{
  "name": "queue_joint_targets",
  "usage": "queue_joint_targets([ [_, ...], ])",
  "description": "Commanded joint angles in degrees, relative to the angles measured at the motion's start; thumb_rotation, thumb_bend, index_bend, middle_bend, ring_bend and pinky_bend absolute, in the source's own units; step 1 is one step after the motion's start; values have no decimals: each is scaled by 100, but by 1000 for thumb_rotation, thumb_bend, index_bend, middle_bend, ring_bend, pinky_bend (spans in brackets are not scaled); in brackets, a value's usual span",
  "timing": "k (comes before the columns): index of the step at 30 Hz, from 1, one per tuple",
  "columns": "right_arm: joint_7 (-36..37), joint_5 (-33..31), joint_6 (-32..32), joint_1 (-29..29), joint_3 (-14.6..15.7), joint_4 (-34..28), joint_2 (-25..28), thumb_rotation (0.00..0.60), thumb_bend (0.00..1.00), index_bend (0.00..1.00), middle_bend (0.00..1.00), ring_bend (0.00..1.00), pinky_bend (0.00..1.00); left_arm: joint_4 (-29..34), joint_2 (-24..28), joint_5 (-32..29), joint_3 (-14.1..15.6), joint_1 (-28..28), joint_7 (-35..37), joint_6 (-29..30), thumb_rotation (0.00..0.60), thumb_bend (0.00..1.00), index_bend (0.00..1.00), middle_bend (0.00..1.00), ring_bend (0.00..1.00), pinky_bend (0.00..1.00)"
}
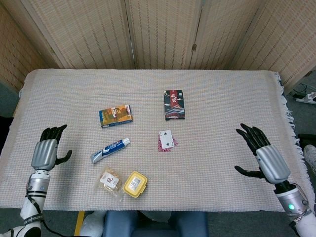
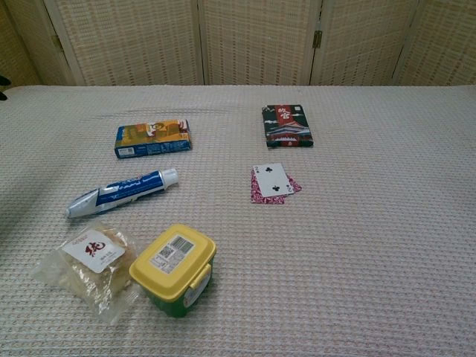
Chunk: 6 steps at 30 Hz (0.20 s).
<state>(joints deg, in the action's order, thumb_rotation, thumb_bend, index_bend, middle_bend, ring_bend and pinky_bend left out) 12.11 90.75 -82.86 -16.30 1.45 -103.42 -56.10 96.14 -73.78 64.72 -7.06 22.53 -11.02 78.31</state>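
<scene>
My left hand hovers open over the table's left side, fingers spread, holding nothing. The blue and white toothpaste tube lies flat on the cloth to its right, apart from it. Far over at the right side my right hand is open too, fingers apart and empty. In the chest view only a dark fingertip of the left hand shows at the left edge; the right hand does not appear there.
An orange and blue box, a dark card box and a few playing cards lie mid-table. A snack packet and a yellow-lidded tub sit near the front edge. Folding screens stand behind.
</scene>
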Motion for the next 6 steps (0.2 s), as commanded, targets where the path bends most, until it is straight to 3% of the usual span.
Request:
queue_joint_targets([
  [1,-170,-206,-159,296,62,162,-128,600,237,0,0,0,0,120,275,392,242,-374,315,352,600,385,160,204,132,78],
  [6,-226,-224,-363,572,90,369,-328,600,236,0,0,0,0,267,440,759,475,-752,434,685,600,385,176,212,135,75],
])
